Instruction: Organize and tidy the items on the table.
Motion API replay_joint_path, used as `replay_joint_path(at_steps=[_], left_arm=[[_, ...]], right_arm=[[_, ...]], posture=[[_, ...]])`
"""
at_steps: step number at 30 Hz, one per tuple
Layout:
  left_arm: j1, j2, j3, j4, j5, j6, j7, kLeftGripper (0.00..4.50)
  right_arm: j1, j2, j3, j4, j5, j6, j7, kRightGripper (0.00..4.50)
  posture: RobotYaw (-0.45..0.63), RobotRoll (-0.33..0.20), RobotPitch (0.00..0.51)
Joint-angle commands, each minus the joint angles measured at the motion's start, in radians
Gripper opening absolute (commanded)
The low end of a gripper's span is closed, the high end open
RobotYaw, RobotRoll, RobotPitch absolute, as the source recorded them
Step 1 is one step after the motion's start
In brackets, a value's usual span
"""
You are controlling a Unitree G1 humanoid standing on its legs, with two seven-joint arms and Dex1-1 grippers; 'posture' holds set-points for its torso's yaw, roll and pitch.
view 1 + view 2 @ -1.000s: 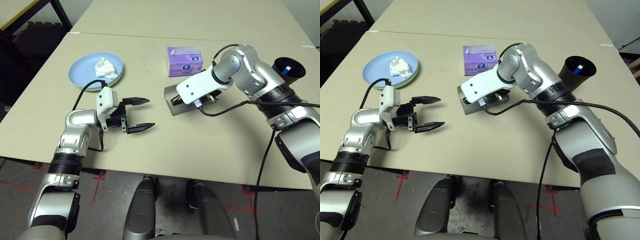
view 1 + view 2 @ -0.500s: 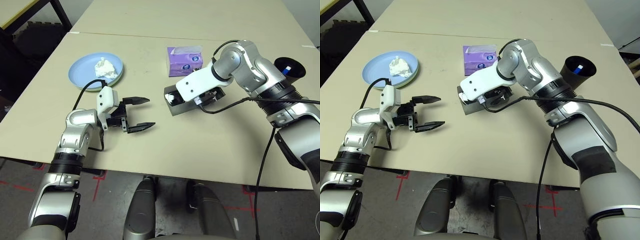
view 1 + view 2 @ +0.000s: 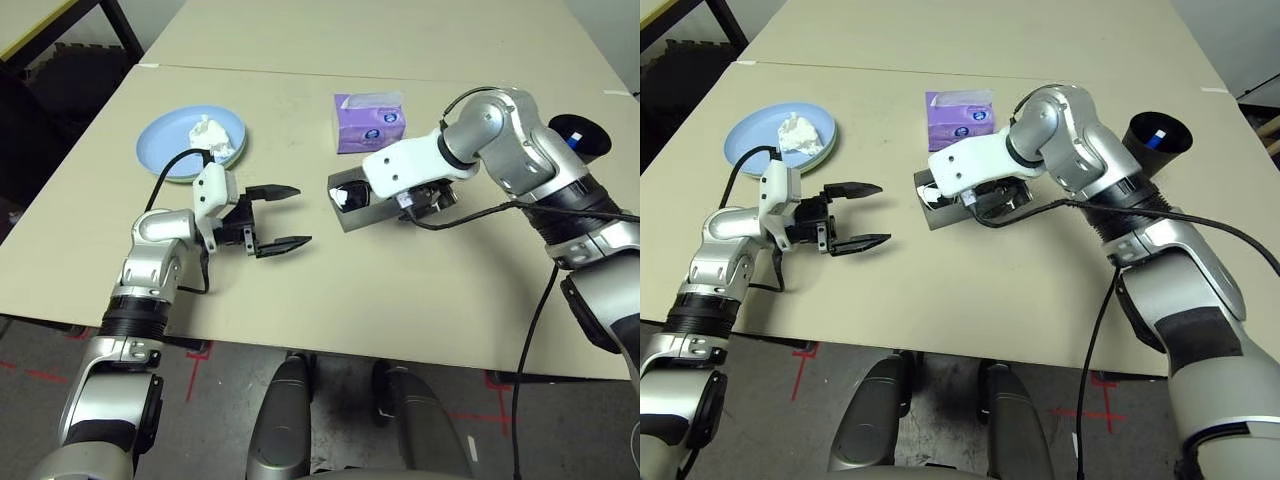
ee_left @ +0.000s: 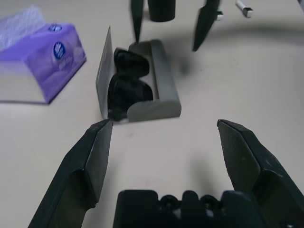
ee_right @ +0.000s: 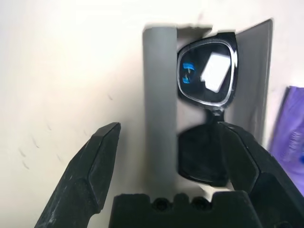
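Left gripper (image 3: 281, 216) level, jaws wide, right gripper (image 5: 166, 156) tilted downward, apparently open

purple tissue box (image 3: 371, 122), black cup (image 3: 1157, 141)

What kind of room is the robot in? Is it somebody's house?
Probably a lab or workshop, not a house: plain beige table, red tape marks on the grey floor, and dark metal shelving nearby.

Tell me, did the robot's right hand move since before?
Yes. The right gripper has shifted only slightly and opened its jaws wider, still over the glasses case with the sunglasses inside.
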State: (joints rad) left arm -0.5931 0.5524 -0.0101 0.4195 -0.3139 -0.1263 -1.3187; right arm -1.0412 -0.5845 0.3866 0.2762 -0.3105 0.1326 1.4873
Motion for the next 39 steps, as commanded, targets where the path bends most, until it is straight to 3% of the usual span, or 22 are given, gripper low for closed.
replay_joint_path(at_steps=[1, 6, 10, 15, 19, 26, 33, 39], left_arm=[[-0.009, 0.007, -0.002, 0.024, 0.004, -0.019, -0.015, 4.50], [-0.016, 0.008, -0.001, 0.038, 0.005, -0.022, -0.015, 4.50], [-0.033, 0.009, 0.002, 0.058, 0.009, -0.020, -0.008, 4.50], [-0.042, 0.018, 0.009, 0.081, 0.006, -0.023, -0.015, 4.50], [-0.048, 0.026, 0.010, 0.092, 0.008, -0.019, -0.014, 4.50], [-0.058, 0.041, 0.027, 0.121, 0.010, -0.027, 0.000, 4.50], [-0.046, 0.048, 0.035, 0.113, 0.009, -0.020, 0.009, 4.50], [-0.042, 0.056, 0.039, 0.117, 0.010, -0.018, 0.012, 4.50]], right_arm=[[0.064, -0.014, -0.075, -0.068, 0.090, 0.074, -0.036, 4.47], [0.160, -0.009, -0.187, -0.162, 0.219, 0.239, -0.106, 4.47], [0.261, 0.083, -0.367, -0.252, 0.402, 0.481, -0.256, 4.47], [0.375, 0.119, -0.432, -0.315, 0.467, 0.515, -0.409, 4.47], [0.467, 0.194, -0.538, -0.302, 0.592, 0.388, -0.468, 4.47], [0.539, 0.267, -0.600, -0.178, 0.625, 0.067, -0.575, 4.47], [0.554, 0.237, -0.601, -0.004, 0.644, -0.216, -0.514, 4.47], [0.551, 0.197, -0.583, 0.086, 0.650, -0.324, -0.448, 4.47]], posture=[[0.21, 0.000, 0.198], [0.19, 0.000, 0.198], [0.17, 0.000, 0.198], [0.16, 0.000, 0.204], [0.15, 0.000, 0.209], [0.15, 0.000, 0.214], [0.15, 0.000, 0.220], [0.16, 0.000, 0.226]])
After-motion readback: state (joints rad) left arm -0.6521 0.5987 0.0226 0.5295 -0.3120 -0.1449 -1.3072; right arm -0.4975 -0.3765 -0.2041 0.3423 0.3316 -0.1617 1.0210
